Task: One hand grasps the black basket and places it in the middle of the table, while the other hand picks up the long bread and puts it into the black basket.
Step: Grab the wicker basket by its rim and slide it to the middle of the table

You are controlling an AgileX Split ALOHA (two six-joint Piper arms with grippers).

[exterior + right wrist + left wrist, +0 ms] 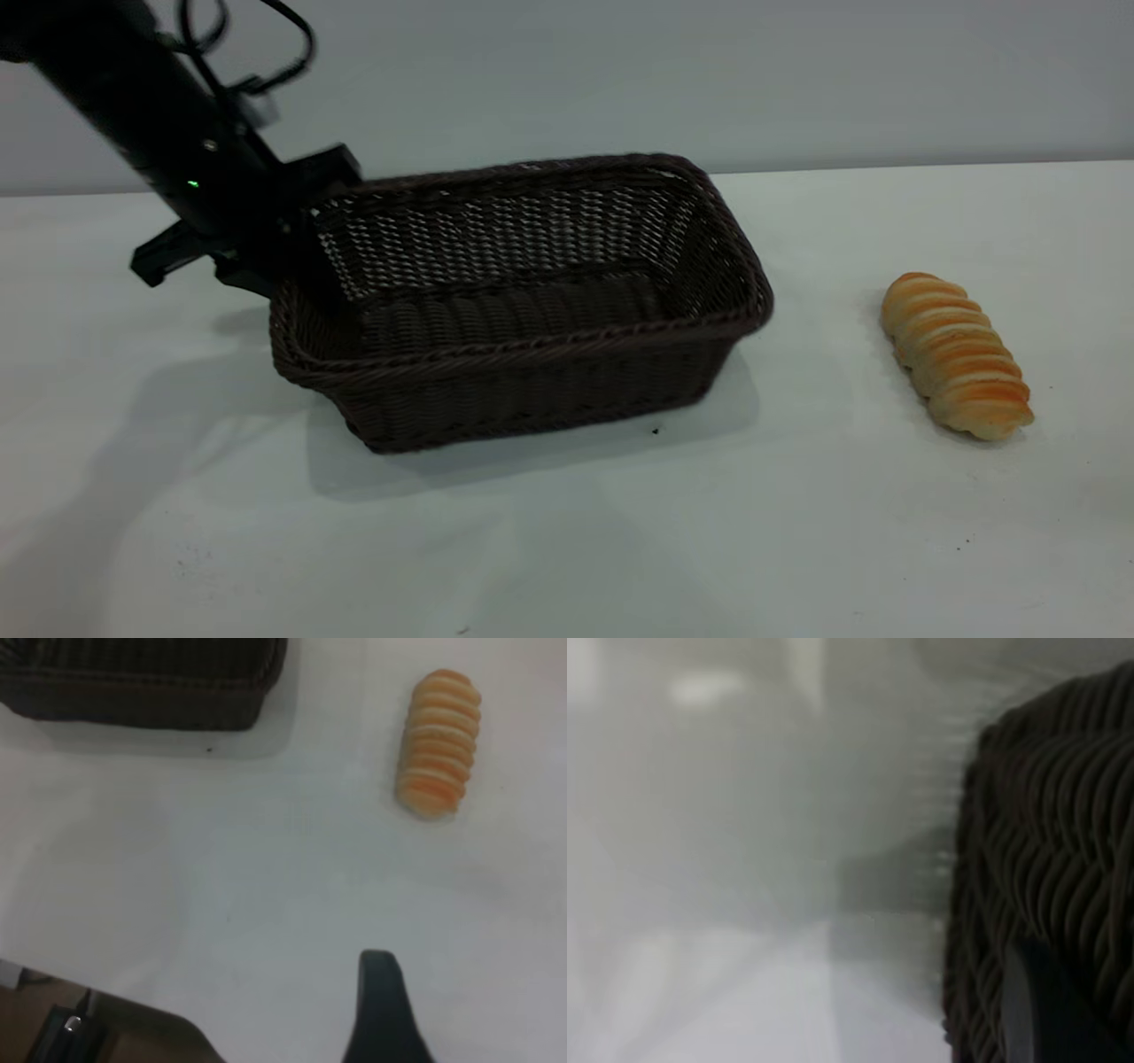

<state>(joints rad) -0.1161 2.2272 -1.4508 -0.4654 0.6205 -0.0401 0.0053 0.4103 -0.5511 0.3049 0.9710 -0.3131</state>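
Observation:
The black basket [523, 354], dark woven wicker, sits left of the middle of the white table [797, 532]. My left gripper [306, 252] is shut on the rim of its left short end, one finger inside and one outside. In the left wrist view the wicker wall [1063, 842] fills one side, with a finger [1028, 1010] pressed against it. The long bread [957, 354], golden-orange with pale ridges, lies alone on the table to the basket's right. It also shows in the right wrist view [438, 744]. My right gripper [443, 1032] hovers open and empty well short of it, with one finger [381, 1010] showing.
The basket's corner [142, 682] shows in the right wrist view, apart from the bread. The table's near edge [133, 1001] runs there, with dark gear below it. A grey wall stands behind the table. Bare tabletop lies between basket and bread.

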